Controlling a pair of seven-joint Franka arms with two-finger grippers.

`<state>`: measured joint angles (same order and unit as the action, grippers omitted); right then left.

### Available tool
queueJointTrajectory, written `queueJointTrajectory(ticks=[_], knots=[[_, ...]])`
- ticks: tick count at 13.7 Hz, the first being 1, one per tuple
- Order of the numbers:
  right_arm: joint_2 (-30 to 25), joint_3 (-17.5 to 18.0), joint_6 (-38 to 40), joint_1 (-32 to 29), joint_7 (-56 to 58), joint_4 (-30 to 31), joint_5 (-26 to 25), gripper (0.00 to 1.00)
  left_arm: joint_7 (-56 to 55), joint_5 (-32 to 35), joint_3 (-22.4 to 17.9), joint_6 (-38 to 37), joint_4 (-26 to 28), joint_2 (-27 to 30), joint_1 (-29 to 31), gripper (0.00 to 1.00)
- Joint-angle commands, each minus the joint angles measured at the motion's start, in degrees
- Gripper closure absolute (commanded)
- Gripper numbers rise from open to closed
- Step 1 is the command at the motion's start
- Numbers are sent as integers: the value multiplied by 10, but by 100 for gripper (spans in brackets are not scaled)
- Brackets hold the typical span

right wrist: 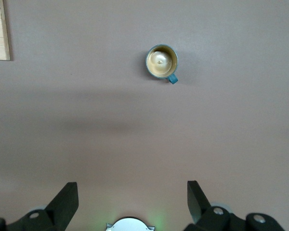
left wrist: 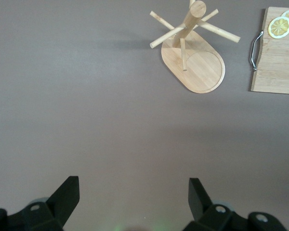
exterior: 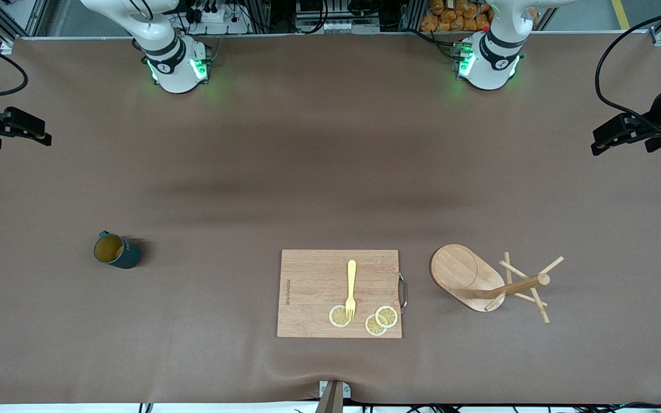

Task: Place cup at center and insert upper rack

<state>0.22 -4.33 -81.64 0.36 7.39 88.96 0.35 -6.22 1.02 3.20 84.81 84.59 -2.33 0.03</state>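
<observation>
Two arms, both parked high at the side edges of the front view, so nothing has started yet. Going big to small:

- The table is bare brown mat through the middle of the frame, so there's plenty of room to set the cup down.
- The cutting board, with a fork and lemon slices on it, sits low in the centre. I'd stay off it.
- The mug tree stands upright beside the board, toward the left arm's end.
- The cup stands upright in the lower part of the frame, toward the right arm's end.

The right gripper hangs over bare mat with its jaws spread wide, and the cup is ahead of it. The left gripper is also wide open and waits.

My take is to send the right arm first. Drop straight down, pinch the cup wall away from the handle, and keep it level.
</observation>
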Motion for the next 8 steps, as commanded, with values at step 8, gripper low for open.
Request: queueJointTrajectory(ticks=[8], knots=[[-5,2,9,-9,-6,-2,9,0,1,5,2,-9,-7,0,5,0]])
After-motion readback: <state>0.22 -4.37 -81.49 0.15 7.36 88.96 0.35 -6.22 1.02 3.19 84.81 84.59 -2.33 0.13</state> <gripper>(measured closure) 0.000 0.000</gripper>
